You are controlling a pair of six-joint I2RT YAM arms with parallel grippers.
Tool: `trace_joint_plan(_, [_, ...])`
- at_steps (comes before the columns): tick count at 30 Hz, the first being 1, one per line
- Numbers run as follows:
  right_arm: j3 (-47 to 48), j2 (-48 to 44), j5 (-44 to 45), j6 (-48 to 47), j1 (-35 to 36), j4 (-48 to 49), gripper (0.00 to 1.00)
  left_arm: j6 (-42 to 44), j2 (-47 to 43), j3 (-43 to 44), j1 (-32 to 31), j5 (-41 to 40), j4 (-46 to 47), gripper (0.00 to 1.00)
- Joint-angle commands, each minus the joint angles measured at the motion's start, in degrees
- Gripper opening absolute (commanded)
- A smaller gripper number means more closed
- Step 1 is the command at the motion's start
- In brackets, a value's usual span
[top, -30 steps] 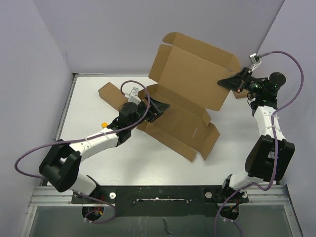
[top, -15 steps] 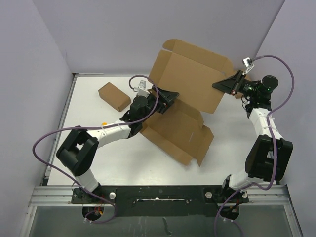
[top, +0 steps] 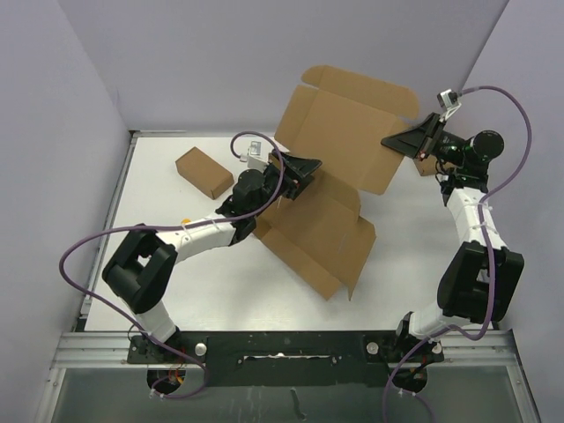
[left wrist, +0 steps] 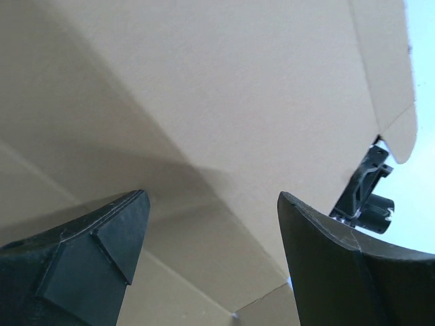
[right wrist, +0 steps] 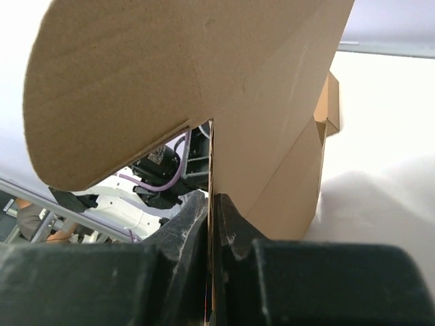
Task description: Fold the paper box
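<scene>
The paper box (top: pixel 339 132) is a big brown die-cut sheet. Its lower half lies on the table (top: pixel 322 238) and its upper panel stands raised toward the back wall. My right gripper (top: pixel 398 141) is shut on that panel's right edge; in the right wrist view the fingers (right wrist: pixel 234 234) pinch the thin cardboard edge (right wrist: pixel 212 170). My left gripper (top: pixel 304 167) is open at the panel's lower left, by the fold. In the left wrist view the cardboard (left wrist: pixel 224 88) fills the frame beyond the two spread fingertips (left wrist: pixel 119 227), with nothing between them.
A small ready-made brown box (top: pixel 204 172) lies at the back left of the white table (top: pixel 159 203). Another small box (right wrist: pixel 328 102) sits at the back right, mostly hidden behind my right gripper. Purple walls close the back and sides.
My left gripper has swung from low by the fold up and to the right, against the raised panel, its jaws a little wider. The right gripper kept its grip, and the panel shifted slightly.
</scene>
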Motion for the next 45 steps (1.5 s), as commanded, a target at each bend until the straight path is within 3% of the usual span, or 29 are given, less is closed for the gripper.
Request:
trace_joint_plan(1, [5.52, -0.31, 0.55, 5.04, -0.64, 6.53, 0.00, -1.64, -5.63, 0.60, -1.10, -1.66, -0.65, 0.76])
trace_joint_plan(6, [5.07, -1.12, 0.17, 2.97, 0.14, 5.78, 0.00, -4.77, -8.32, 0.26, -1.75, -4.11, -8.76, 0.92])
trace_joint_plan(9, [3.00, -2.57, -1.00, -2.49, 0.82, 0.87, 0.00, -5.50, -7.51, -1.05, -1.85, -4.74, -5.81, 0.98])
trace_joint_plan(13, [-0.96, -4.65, -1.55, -9.11, 1.28, -5.77, 0.00, -5.15, -6.07, -1.38, -2.10, -4.84, -2.81, 0.98])
trace_joint_plan(26, [-6.18, -6.82, -1.33, -7.56, 5.38, -9.12, 0.00, -4.41, -4.57, -2.43, -2.65, -5.53, 0.80, 0.96])
trace_joint_plan(31, [-6.90, -7.07, -1.06, -8.41, 6.24, -12.34, 0.00, -4.21, -4.55, -2.18, -2.64, -5.43, 2.06, 0.87])
trace_joint_plan(38, [-6.12, -7.42, -1.32, -19.30, 5.92, -26.52, 0.00, -4.61, -5.61, -3.23, -2.73, -6.12, 3.31, 0.65])
trace_joint_plan(41, [-5.69, -7.44, -1.07, -21.46, 5.65, -29.81, 0.00, -4.82, -6.06, -3.73, -2.95, -6.79, 3.65, 0.48])
trace_joint_plan(45, [-5.33, -7.22, -0.79, -21.59, 5.00, -29.41, 0.00, -5.10, -6.05, -4.08, -3.28, -6.99, 4.73, 0.34])
